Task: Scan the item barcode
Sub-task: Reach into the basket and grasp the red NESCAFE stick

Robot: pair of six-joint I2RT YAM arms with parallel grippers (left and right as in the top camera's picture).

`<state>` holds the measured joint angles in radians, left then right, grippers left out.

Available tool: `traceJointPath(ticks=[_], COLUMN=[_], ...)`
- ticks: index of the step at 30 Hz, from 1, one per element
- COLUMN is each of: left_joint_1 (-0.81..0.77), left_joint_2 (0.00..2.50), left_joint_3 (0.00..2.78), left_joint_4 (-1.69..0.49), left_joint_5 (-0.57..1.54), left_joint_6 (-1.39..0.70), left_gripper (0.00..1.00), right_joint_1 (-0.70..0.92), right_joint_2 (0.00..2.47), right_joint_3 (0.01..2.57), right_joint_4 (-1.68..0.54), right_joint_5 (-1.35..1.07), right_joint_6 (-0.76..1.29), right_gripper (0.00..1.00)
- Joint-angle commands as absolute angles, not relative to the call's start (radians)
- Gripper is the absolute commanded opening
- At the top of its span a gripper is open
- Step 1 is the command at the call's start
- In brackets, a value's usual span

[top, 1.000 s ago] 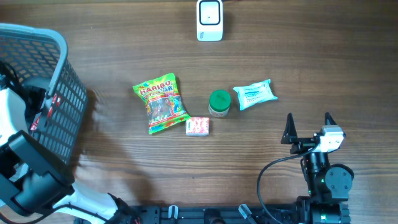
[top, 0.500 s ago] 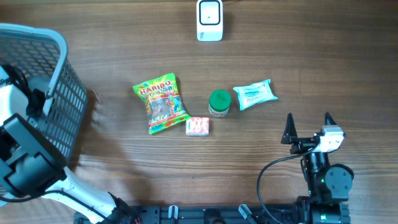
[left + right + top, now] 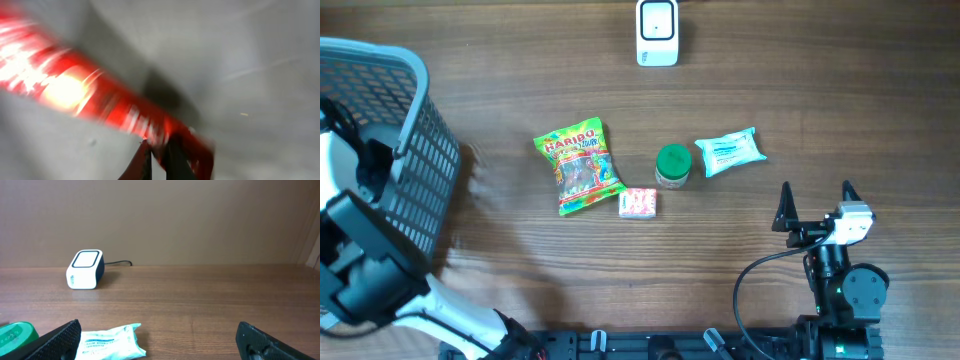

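The left pincer [image 3: 159,152] is seen shut, its tips set against a blurred, glossy red packet [image 3: 75,95] on a grey surface. Whether the packet is gripped cannot be told. The left arm [image 3: 365,260] is placed at the grey mesh basket [image 3: 420,150] on the left of the brown wooden desk [image 3: 820,80]. The right pincer [image 3: 816,195] is spread wide apart near a white-and-blue tissue pack [image 3: 730,152]. A white box-shaped scanner [image 3: 657,32] is set at the far edge.

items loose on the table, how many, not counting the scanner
4: gummy bag left, pink pack beside it, green-lid jar in the middle, tissue pack right. The basket may hide more.
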<state>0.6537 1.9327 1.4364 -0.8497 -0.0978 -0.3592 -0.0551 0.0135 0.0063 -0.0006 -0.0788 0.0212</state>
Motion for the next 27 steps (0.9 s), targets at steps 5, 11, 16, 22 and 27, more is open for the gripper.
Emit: traceJointPath(ticks=[5,11,16,22,27], left_joint_1=[0.652,0.678,0.679,0.679,0.683], left_joint_2=[1.605,1.602,1.776,1.942,1.999], left_joint_3=[1.476,1.427,1.401,1.401,1.39], left_joint_4=[-0.878,-0.978,-0.95,-0.863,-0.804], left_joint_5=[-0.101,-0.161,-0.256,-0.276,-0.309], left_joint_6=[-0.375,-0.741,-0.805,-0.805,-0.804], left_gripper=[0.04,1.0,0.99,0.92,1.0], right_joint_1=[-0.057,-0.057,-0.057,-0.057,-0.057], right_joint_2=[0.007,0.007,0.007,0.007,0.007], right_joint_3=[0.005,0.005,0.005,0.005,0.005], right_joint_4=[0.002,0.002,0.002,0.003,0.002], right_joint_5=[-0.086,-0.086,-0.086,-0.086,-0.086], right_joint_6=[0.028,0.028,0.028,0.027,0.028], right_gripper=[1.0,1.0,1.0,1.0,1.0])
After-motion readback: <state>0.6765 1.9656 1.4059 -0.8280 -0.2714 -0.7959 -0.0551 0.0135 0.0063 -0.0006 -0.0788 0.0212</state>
